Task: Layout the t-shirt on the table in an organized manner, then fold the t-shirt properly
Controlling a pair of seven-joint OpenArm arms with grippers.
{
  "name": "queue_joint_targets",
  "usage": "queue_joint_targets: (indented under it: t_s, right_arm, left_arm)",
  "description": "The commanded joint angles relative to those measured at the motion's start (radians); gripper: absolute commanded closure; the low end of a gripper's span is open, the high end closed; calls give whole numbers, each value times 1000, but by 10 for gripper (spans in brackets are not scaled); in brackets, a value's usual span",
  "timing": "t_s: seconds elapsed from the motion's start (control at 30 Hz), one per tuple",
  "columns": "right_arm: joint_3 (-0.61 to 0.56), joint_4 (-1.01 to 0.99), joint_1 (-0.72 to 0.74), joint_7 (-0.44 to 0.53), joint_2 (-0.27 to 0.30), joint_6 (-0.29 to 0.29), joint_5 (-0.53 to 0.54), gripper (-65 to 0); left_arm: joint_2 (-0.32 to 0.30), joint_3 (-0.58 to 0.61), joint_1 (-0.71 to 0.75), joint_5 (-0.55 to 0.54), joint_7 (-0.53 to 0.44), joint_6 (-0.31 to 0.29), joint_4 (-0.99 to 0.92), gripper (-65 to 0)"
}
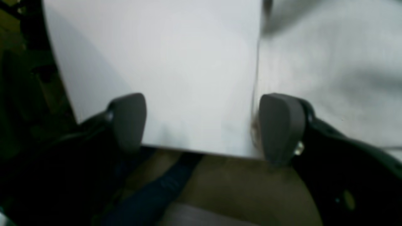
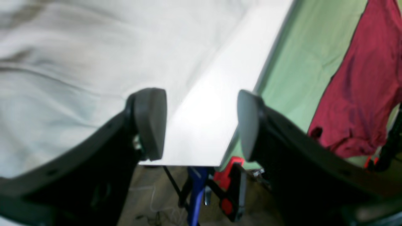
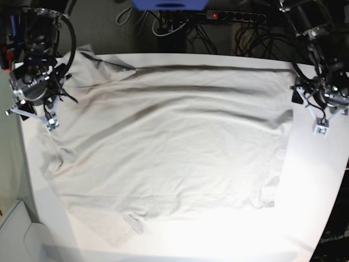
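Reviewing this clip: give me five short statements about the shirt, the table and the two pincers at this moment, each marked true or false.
1. The plain pale grey-beige cloth t-shirt lies spread out across the large white smooth-topped table. True.
2. The left pincer is clamped on a sleeve. False: its pads stand apart with bare table between them.
3. The right pincer stands open and holds nothing. True.
4. The shirt is already folded into a compact rectangle. False: it is opened out in one wrinkled layer.
5. A dark red cloth lies on top of the shirt. False: in the right wrist view it hangs off to the side, beyond the table edge.
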Motion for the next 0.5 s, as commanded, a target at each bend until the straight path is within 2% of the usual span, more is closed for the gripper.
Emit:
queue_joint_targets:
  t_s: [0.0,0.27,0.47]
  right_arm:
    - [7,17,-9,-3,6,-7,-8,-368]
    - [7,20,-32,-11,-5,-7,-8,-368]
    - [8,20,-32,-11,-5,-7,-9,-368]
  left_arm:
    - [2,-3,0,-24,-10,1,33,-547]
    - [42,-13,77,-117,-10,4,53,-547]
    - [57,-108,89,-127,-10,2,42,-544]
